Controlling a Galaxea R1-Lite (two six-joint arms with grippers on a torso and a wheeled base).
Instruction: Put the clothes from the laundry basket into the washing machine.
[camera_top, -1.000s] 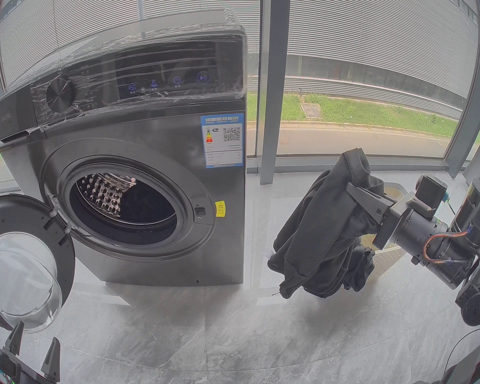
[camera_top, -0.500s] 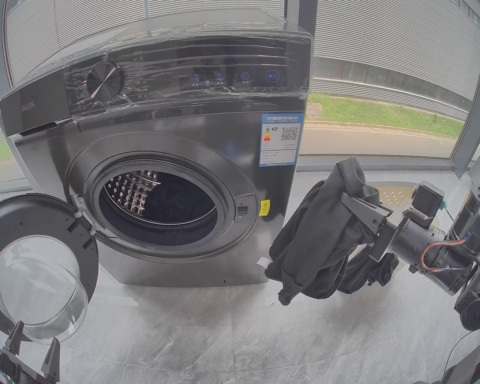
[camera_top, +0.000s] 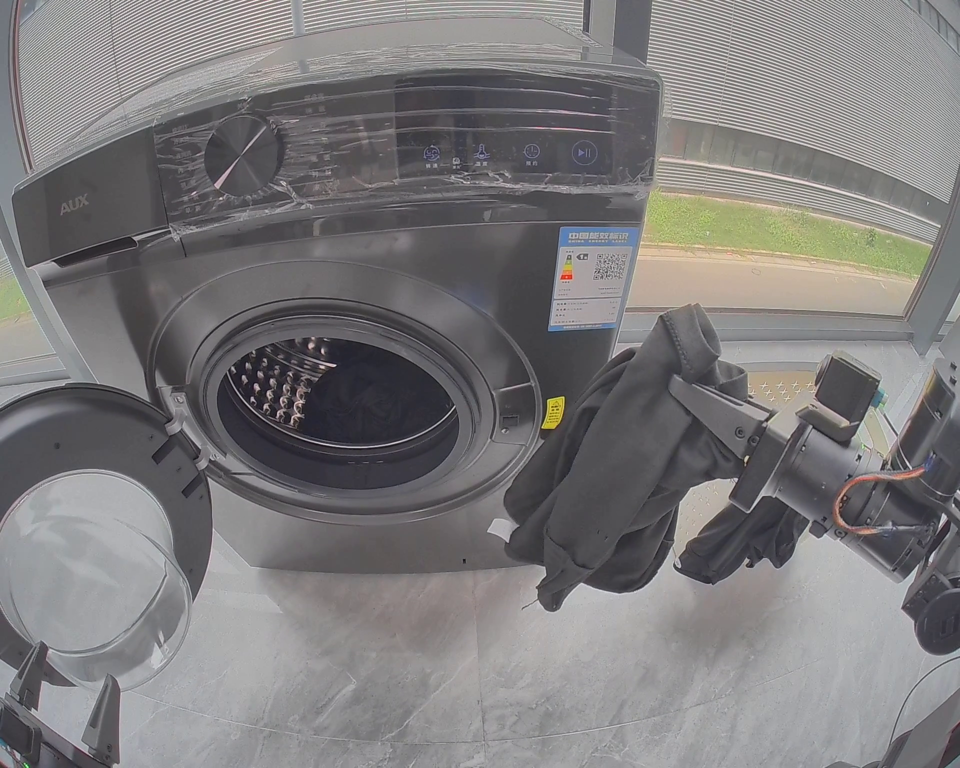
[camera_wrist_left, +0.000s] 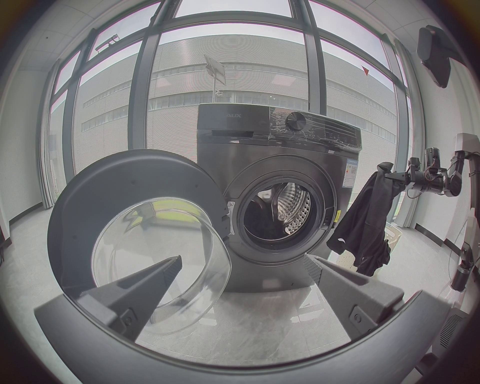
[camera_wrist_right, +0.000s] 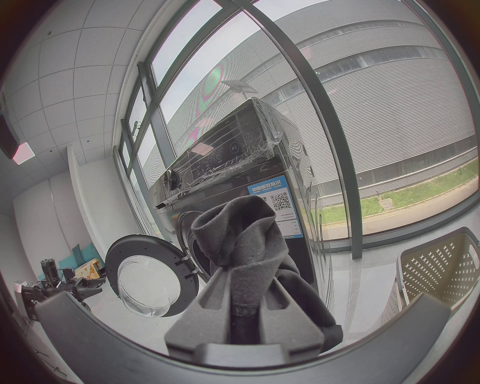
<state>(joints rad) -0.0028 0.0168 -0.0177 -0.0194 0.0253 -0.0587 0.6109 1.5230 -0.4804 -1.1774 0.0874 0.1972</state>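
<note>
Right gripper (camera_top: 705, 400) clamped on a dark grey garment (camera_top: 605, 470), held in the air beside the washing machine (camera_top: 400, 270).
The garment hangs off the floor, just right of the machine's front corner, with a fold bunched above the closed fingers. The drum opening (camera_top: 340, 405) is to its left. The round glass door (camera_top: 95, 500) is swung wide open. A beige perforated laundry basket (camera_wrist_right: 442, 267) is on the floor behind the garment, by the window. The left gripper (camera_wrist_left: 240, 282) sits low near the door, fingers spread, nothing between them.
</note>
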